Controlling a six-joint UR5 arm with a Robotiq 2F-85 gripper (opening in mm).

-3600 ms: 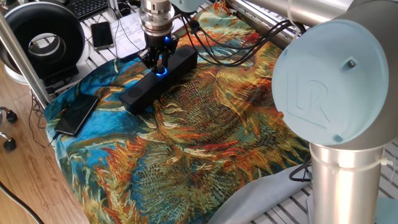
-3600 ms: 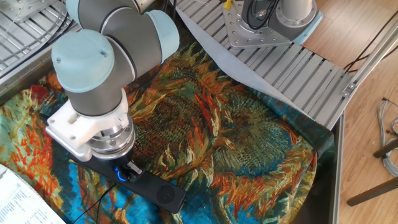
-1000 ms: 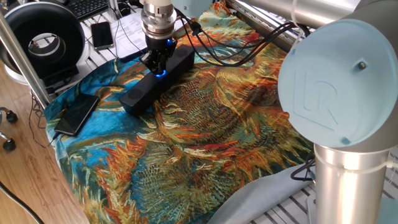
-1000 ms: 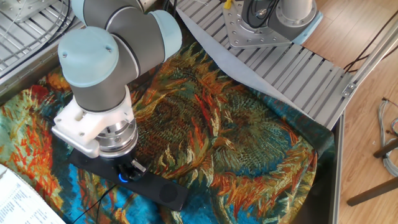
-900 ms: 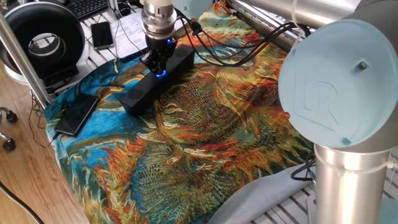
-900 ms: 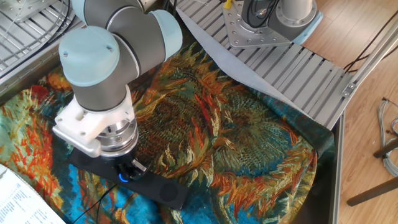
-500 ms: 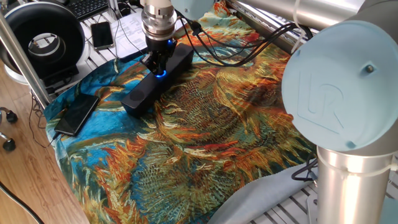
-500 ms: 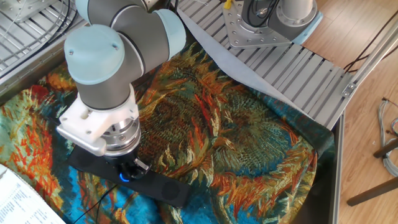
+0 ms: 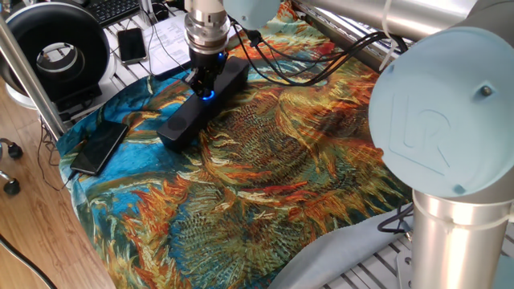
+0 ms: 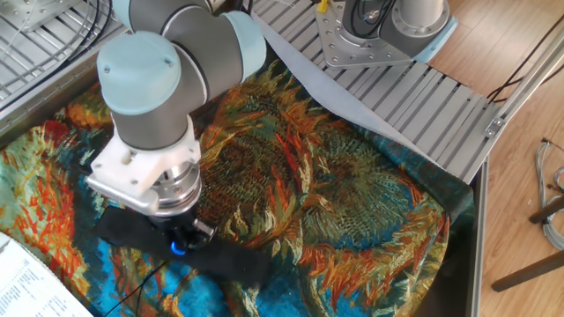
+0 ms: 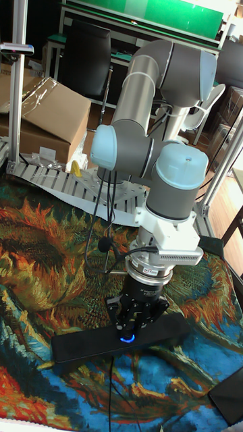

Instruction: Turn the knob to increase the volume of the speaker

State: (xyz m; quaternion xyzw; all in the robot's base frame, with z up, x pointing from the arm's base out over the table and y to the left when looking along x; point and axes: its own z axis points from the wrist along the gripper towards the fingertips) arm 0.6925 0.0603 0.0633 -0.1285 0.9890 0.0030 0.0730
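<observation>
Your gripper [image 11: 130, 328] pinches the knob [image 11: 127, 338].
One speaker [image 9: 202, 100] beneath it; one phone [image 9: 99, 147] (flat, black) well beyond the speaker's end.

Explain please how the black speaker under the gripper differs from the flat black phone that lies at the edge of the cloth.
The speaker is a long, thick bar; the phone is a thin flat slab and shorter. The speaker carries a blue-lit knob, while the phone's face is dark and shows no light. The gripper is down on the speaker's knob; nothing touches the phone. Both are black and lie on the sunflower cloth.
</observation>
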